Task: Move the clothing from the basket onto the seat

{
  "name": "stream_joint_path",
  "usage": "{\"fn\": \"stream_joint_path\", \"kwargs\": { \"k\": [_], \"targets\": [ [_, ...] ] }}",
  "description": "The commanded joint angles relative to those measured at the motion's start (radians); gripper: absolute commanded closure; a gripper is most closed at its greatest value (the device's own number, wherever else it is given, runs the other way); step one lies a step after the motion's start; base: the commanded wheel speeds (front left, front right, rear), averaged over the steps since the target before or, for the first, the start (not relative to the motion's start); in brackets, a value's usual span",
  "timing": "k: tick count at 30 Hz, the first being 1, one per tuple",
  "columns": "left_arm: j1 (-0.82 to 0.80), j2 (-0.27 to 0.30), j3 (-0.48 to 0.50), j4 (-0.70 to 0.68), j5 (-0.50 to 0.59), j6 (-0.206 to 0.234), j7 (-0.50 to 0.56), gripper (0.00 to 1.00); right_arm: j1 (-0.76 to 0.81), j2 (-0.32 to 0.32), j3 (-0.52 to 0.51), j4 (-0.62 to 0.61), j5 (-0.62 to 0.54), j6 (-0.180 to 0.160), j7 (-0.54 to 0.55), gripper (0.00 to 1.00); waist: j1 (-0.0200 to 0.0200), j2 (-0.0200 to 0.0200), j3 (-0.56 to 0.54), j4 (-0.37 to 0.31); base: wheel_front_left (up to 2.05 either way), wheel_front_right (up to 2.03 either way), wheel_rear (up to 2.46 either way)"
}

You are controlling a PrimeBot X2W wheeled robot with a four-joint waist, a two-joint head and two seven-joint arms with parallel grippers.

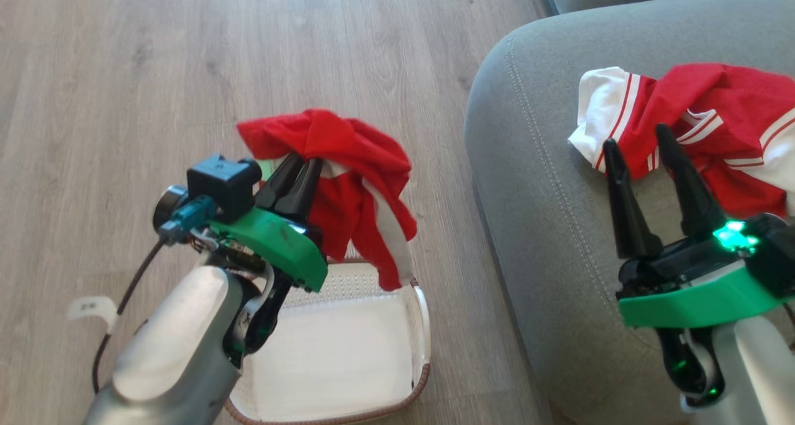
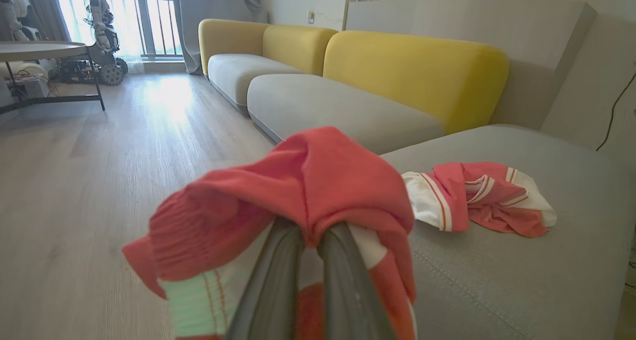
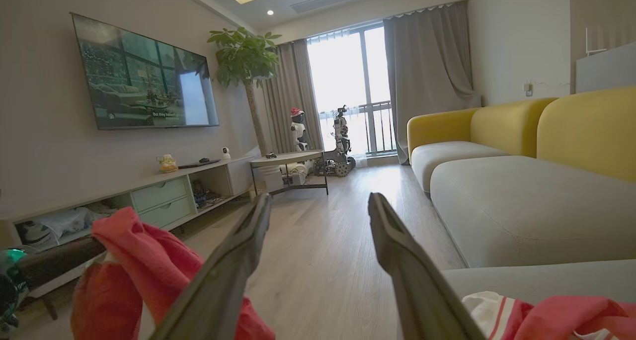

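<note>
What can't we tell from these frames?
Head view: basket left side hidden behind the left forearm; leftovers there cannot be ruled out.
Head view: second garment on the seat cut off by the right edge.
Left wrist view: left hand tips buried in the held garment; grip depth unseen.

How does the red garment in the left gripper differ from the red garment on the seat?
The held garment hangs bunched from the shut left gripper above the basket. The other garment lies crumpled on the seat, not held by the open right gripper. Both are red with white panels.
</note>
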Motion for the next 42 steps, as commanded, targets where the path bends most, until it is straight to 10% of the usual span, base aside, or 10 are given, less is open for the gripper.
{"fn": "stream_joint_path", "kwargs": {
  "k": [1, 21, 42],
  "targets": [
    [-0.043, 0.035, 0.054, -0.065, -0.002, 0.015, 0.010, 1.00, 0.000, -0.011, 0.026, -0.037, 0.005, 0.000, -0.006, 0.00, 0.0001, -0.0001, -0.003, 0.002, 0.00, 0.00, 0.00],
    [-0.080, 0.058, 0.052, -0.174, -0.022, 0.026, 0.088, 1.00, -0.058, -0.052, 0.287, 0.020, 0.014, 0.000, -0.006, 0.00, 0.0001, -0.0001, -0.017, 0.011, 0.00, 0.00, 0.00],
    [-0.176, -0.001, -0.025, -0.076, -0.026, -0.055, 0.083, 1.00, -0.399, 0.031, 0.619, 0.426, 0.162, 0.000, -0.002, 0.00, 0.0001, -0.0001, -0.030, 0.095, 0.00, 0.00, 0.00]
  ]
}}
